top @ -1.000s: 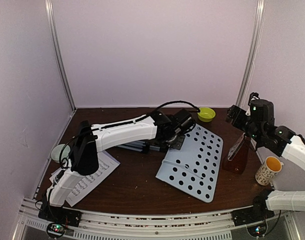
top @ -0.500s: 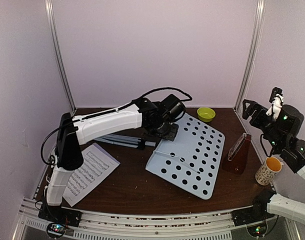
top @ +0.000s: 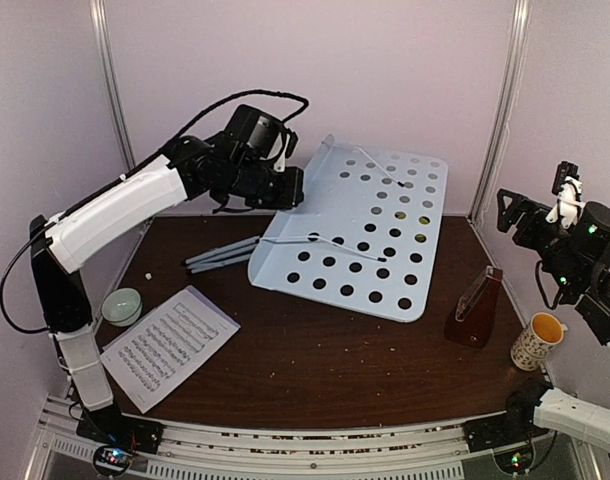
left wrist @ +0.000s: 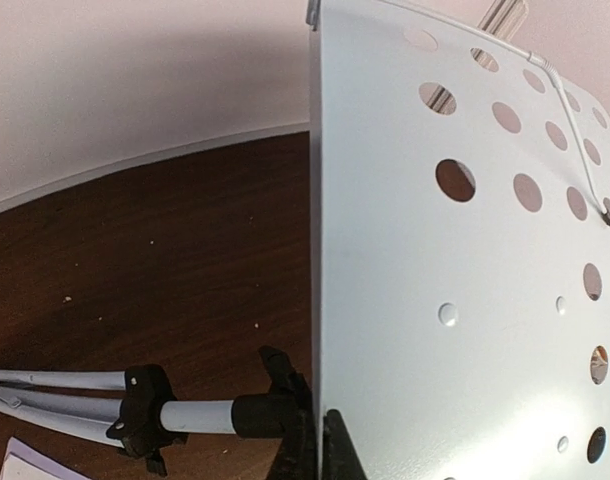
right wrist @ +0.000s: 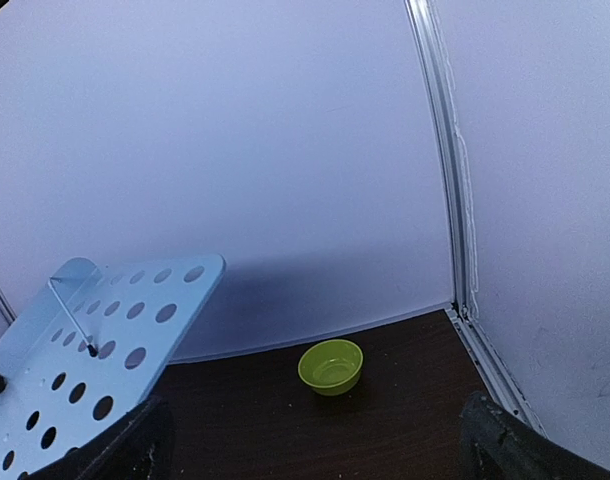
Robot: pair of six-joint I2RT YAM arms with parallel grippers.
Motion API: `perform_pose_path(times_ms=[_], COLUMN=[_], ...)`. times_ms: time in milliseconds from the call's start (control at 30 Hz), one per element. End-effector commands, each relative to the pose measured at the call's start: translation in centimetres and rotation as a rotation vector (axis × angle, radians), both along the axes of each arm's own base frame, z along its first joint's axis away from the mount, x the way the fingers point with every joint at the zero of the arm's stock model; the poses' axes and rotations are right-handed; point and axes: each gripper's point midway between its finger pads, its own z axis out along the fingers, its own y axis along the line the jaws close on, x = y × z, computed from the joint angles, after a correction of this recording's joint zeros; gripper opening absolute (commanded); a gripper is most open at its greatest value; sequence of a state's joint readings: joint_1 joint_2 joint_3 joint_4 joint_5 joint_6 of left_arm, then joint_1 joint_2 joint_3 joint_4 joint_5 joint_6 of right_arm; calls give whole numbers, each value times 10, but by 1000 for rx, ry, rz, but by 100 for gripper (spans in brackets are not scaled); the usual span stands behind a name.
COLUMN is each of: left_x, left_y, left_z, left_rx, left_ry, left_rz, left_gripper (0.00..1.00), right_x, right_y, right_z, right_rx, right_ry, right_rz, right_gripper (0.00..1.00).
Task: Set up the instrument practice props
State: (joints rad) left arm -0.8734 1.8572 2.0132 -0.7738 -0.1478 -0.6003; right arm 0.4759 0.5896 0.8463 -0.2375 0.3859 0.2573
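The white perforated music-stand desk [top: 360,235] is held up off the table, tilted, its face toward the front. My left gripper [top: 285,190] is shut on the desk's left edge; in the left wrist view the fingers [left wrist: 318,452] pinch the thin edge of the desk [left wrist: 435,260]. The silver tripod [top: 220,255] trails down to the table, folded, and also shows in the left wrist view [left wrist: 65,395]. A sheet-music page [top: 165,345] lies at the front left. The red-brown metronome [top: 475,310] stands at the right. My right gripper [top: 537,200] is open and empty, high above the metronome.
A yellow-green bowl [right wrist: 331,366] sits at the back right by the wall. A patterned mug [top: 538,340] stands right of the metronome. A pale round dish [top: 122,304] sits at the left edge. Metal posts run up the back corners.
My left gripper has lifted the desk from flat on the table up and back toward the wall, tipping it up. My right gripper has drawn up and to the right, away from the metronome.
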Motion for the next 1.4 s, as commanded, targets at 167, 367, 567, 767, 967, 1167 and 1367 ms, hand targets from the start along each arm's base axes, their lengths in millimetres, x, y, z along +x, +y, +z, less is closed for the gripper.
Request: perform_pose_path(times_ms=[167, 367, 567, 767, 967, 1167, 1367], left_x=[-41, -67, -89, -102, -102, -95, -91], left_y=[8, 17, 24, 30, 33, 39, 41], left_z=[203, 243, 271, 286, 289, 282, 272], left_rx=[-627, -784, -898, -1028, -1109, -1143, -1166], left_ry=[-305, -311, -297, -235, -169, -126, -99], left_rz=[-236, -338, -411, -447, -431, -368, -328], left_gripper=[0, 0, 0, 0, 0, 0, 0], right_x=[0, 9, 20, 25, 32, 33, 46], right_y=[8, 36, 63, 113, 170, 222, 248], right_z=[1, -12, -13, 6, 21, 39, 39], right_rx=[-12, -54, 23, 38, -42, -125, -94], right_ry=[-2, 21, 16, -50, -81, -114, -106], right_rz=[49, 181, 287, 490, 595, 636, 561], right_gripper=[100, 100, 100, 100, 100, 100, 100])
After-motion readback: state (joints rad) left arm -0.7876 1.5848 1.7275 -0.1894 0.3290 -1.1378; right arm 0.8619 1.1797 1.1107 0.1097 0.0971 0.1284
